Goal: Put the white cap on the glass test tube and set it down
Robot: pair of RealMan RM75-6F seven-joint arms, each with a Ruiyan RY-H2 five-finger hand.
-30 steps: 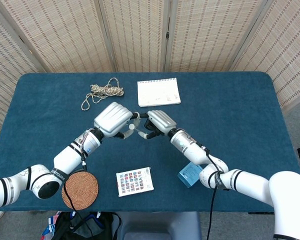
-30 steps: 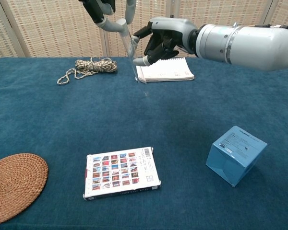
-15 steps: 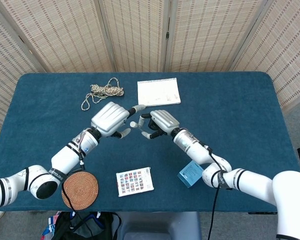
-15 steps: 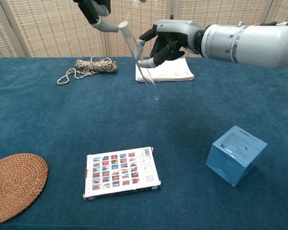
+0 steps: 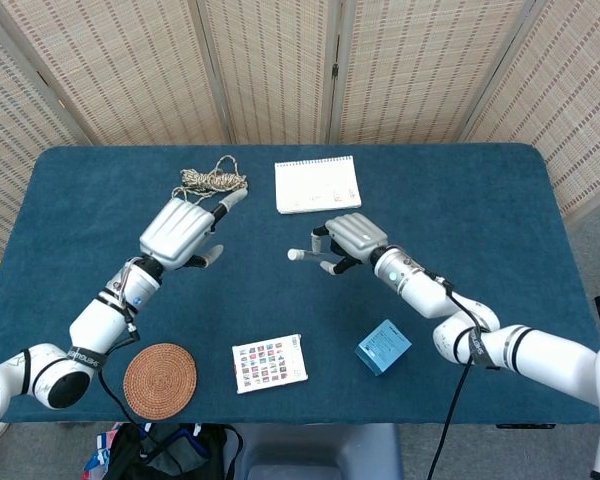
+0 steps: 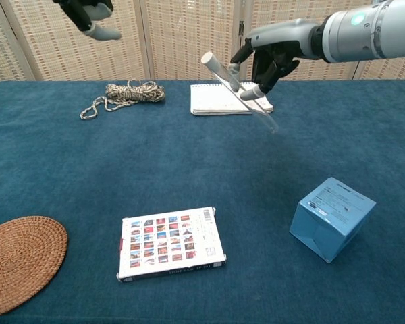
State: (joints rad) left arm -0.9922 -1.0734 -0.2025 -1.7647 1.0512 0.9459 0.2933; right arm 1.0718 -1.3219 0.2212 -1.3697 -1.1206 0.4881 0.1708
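Above the middle of the blue worktop (image 5: 460,190) we see the right hand (image 6: 273,50) holding the glass test tube (image 6: 246,94) between its curled fingers. The tube is tilted, with the white cap (image 6: 208,59) on its upper end pointing to the left side of the chest view, and its clear lower end pointing down toward the right. It hangs in the air, not touching the worktop. In the head view the same hand (image 5: 352,238) is seen from above and the capped end (image 5: 294,254) sticks out from the fingers.

The left hand (image 5: 180,232) is well apart from the tube, raised near the coil of rope (image 5: 208,183). Its fingers are stretched out and apart, and it holds nothing. In the chest view only a part of this hand (image 6: 88,15) shows at the top edge.

On the worktop we also see a spiral notebook (image 6: 229,98) behind the tube, a card box with small coloured pictures (image 6: 170,242), a light blue box (image 6: 331,218) standing flat and turned at an angle, and a round woven coaster (image 6: 19,262) at the near left.
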